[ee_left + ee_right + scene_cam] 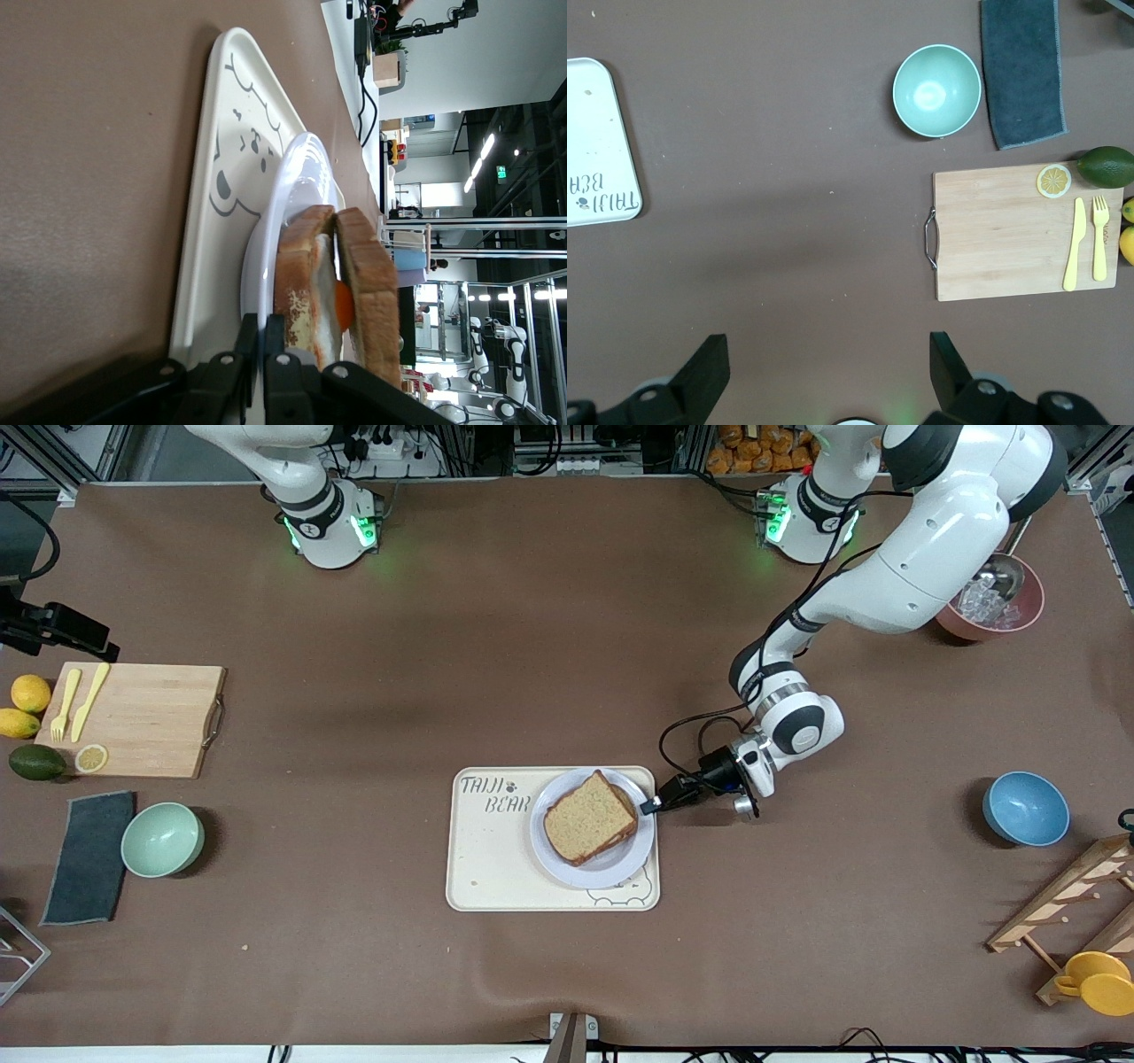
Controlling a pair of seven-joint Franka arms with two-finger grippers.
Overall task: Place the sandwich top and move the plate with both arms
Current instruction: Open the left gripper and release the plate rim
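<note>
The sandwich top [589, 816] already lies on the egg slice, on the plate [611, 868] in the bear tray [483, 868]. You see the left gripper [651, 808] pinching the plate's rim. The right gripper [828, 376] waits high, fingers spread; moving the plate remains.

Even, bright overhead light falls on the brown table [532, 646]; shadows are soft and short — beneath the mint bowl [162, 839] and the left arm [921, 558]; green base rings tint the mat; the left wrist view shows glaring ceiling lamps, its nearest parts blurred.
</note>
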